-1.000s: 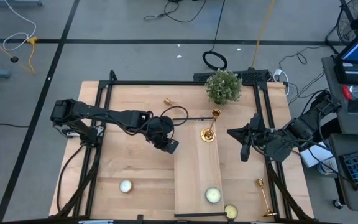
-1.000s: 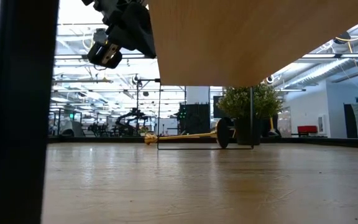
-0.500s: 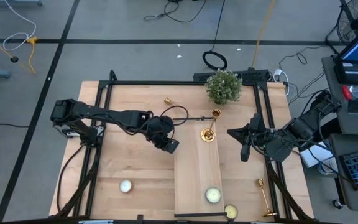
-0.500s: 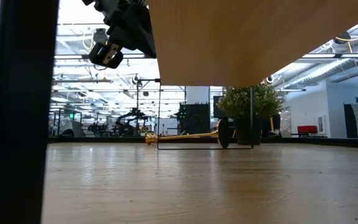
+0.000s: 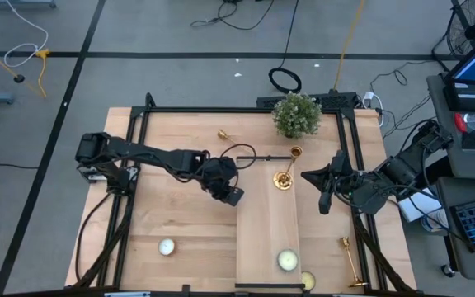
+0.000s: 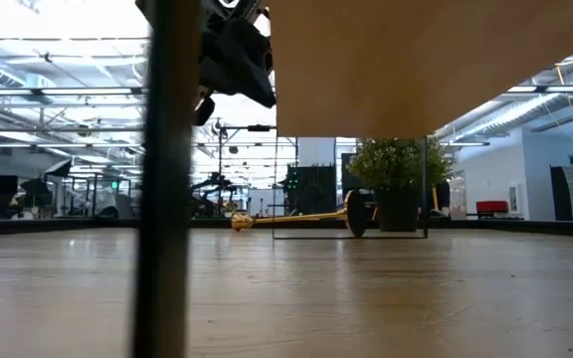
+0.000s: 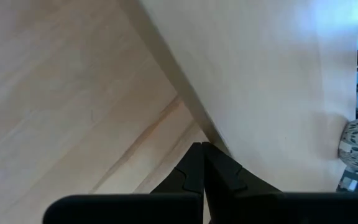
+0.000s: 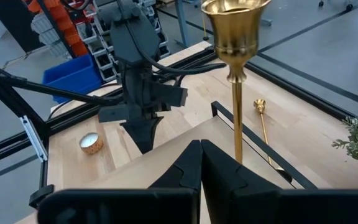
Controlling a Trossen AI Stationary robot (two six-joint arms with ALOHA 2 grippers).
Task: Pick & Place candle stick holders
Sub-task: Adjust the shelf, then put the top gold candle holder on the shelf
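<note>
Three brass candle stick holders show from above: one standing candlestick (image 5: 285,176) upright on the raised wooden board (image 5: 267,239) near its far end, one fallen candlestick (image 5: 223,134) lying on the desk (image 5: 171,214) near the far edge, and one more, the near candlestick (image 5: 352,262), lying by the desk's near right corner. Two of the round candles sit near the front, one candle (image 5: 166,246) on the desk at left and one board candle (image 5: 287,261) on the board. A small potted plant (image 5: 296,114) stands at the far edge. The left gripper (image 5: 231,195) sits pressed shut against the board's left edge, holding nothing; the right gripper (image 5: 326,200) waits just right of the board, also shut and empty. From desk level, the fallen candlestick (image 6: 291,218) lies on its side in front of the plant (image 6: 398,164), with the board's underside (image 6: 416,60) tilted overhead. Past the left wrist, the closed fingertips (image 7: 202,163) meet the board's edge (image 7: 185,102). Past the right wrist, the standing candlestick (image 8: 235,68) rises just ahead of the shut fingers (image 8: 201,163), the left arm beyond it.
</note>
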